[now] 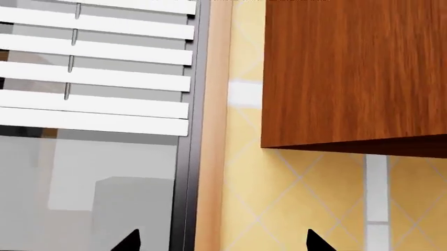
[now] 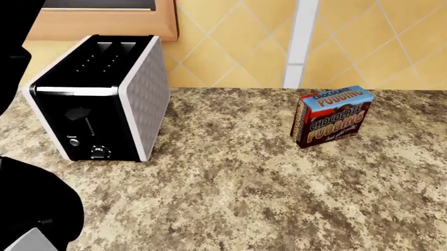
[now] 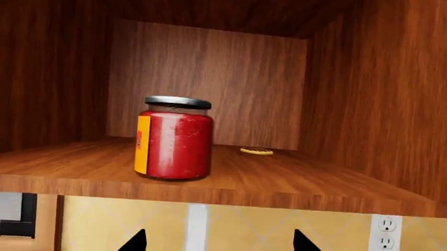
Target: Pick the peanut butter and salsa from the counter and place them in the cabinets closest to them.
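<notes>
The salsa (image 3: 175, 138), a red jar with a dark lid and a yellow label, stands upright on the wooden shelf (image 3: 279, 180) of an open cabinet in the right wrist view. My right gripper (image 3: 218, 241) is open, below and in front of the shelf edge, with nothing between its fingertips. In the left wrist view my left gripper (image 1: 223, 243) is open and empty too, facing the tiled wall beside a shut wooden cabinet (image 1: 356, 73). The counter (image 2: 265, 193) fills the head view. The peanut butter is out of view.
A black and white toaster (image 2: 101, 99) stands at the counter's back left and a chocolate pudding box (image 2: 330, 116) at the back right. A window with white blinds (image 1: 98, 68) is beside the left cabinet. A wall socket (image 3: 386, 232) sits under the right cabinet.
</notes>
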{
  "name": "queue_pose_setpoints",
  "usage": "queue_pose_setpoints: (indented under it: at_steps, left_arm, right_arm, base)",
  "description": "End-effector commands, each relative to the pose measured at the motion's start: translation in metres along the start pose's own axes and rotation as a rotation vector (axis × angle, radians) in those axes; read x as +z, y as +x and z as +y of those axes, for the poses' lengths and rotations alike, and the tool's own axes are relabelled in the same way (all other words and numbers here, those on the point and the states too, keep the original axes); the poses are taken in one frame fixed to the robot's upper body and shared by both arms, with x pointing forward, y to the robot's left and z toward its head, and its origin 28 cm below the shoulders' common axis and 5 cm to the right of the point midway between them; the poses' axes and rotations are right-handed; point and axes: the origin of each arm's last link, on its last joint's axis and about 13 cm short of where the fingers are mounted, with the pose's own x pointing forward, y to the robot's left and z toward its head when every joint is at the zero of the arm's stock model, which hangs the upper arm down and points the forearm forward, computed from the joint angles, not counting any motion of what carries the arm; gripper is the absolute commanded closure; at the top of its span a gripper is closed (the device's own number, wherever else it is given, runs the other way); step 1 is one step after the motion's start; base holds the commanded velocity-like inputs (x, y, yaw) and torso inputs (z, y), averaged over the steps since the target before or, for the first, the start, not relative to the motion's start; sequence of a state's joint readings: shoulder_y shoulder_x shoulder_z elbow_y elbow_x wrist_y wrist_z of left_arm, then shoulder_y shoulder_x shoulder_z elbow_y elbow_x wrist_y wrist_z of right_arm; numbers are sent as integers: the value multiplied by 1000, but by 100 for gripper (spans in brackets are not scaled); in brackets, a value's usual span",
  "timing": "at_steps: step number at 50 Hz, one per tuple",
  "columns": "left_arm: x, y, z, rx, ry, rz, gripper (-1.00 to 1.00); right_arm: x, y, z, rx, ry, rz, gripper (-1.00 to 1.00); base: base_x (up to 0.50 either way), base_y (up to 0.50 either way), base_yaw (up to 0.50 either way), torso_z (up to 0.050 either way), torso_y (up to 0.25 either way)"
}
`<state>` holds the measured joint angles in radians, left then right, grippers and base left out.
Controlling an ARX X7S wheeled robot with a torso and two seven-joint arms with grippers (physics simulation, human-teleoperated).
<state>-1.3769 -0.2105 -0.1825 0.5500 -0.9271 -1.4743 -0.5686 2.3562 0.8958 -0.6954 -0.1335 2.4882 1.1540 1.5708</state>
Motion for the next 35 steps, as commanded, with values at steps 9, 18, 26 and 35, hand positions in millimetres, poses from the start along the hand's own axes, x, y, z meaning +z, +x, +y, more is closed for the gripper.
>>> queue_pose_setpoints:
  at_steps: [9, 18, 26, 35]
  left_arm:
    - [1, -11, 2, 3, 7, -16, -100]
    - [2, -14, 3, 7, 1, -27, -100]
    - [3, -19, 5, 15, -10, -37, -100]
    - [7, -26, 4, 8, -15, -50, -100]
  right_arm:
    - [-14, -20, -10, -10, 17, 0, -100]
    - [-18, -28, -12, -8, 26, -11, -100]
    - [-19, -35, -13, 1, 28, -41, -100]
    - [-21, -43, -18, -1, 31, -61, -100]
  base:
    - [0, 0, 0, 0, 0]
    - [0, 0, 0, 0, 0]
    - [0, 0, 0, 0, 0]
    - [0, 0, 0, 0, 0]
